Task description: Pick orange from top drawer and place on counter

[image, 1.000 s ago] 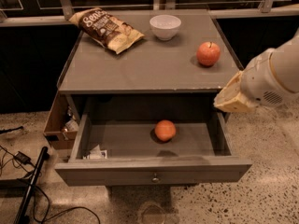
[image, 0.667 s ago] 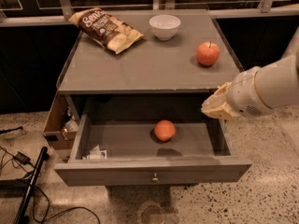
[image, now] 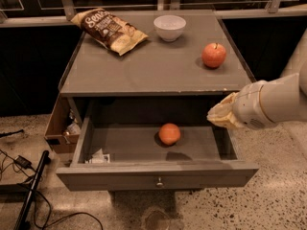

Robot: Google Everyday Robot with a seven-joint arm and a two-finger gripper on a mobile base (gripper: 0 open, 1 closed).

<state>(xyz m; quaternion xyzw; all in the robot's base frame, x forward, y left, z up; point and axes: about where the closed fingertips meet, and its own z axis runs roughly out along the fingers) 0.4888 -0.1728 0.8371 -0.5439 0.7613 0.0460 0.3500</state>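
We see the orange [image: 169, 133] in the open top drawer [image: 120, 175], our pincer [image: 221, 115] right of it; its state we cannot tell.

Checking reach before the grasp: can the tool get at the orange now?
Probably yes: the drawer is open, the orange lies uncovered on its floor, and the tool hangs above the drawer's right end with nothing between them.

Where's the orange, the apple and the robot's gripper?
orange [image: 169, 133]: camera view, fruit's middle.
apple [image: 214, 55]: camera view, its red front.
gripper [image: 223, 113]: camera view, its tip, right of the orange.
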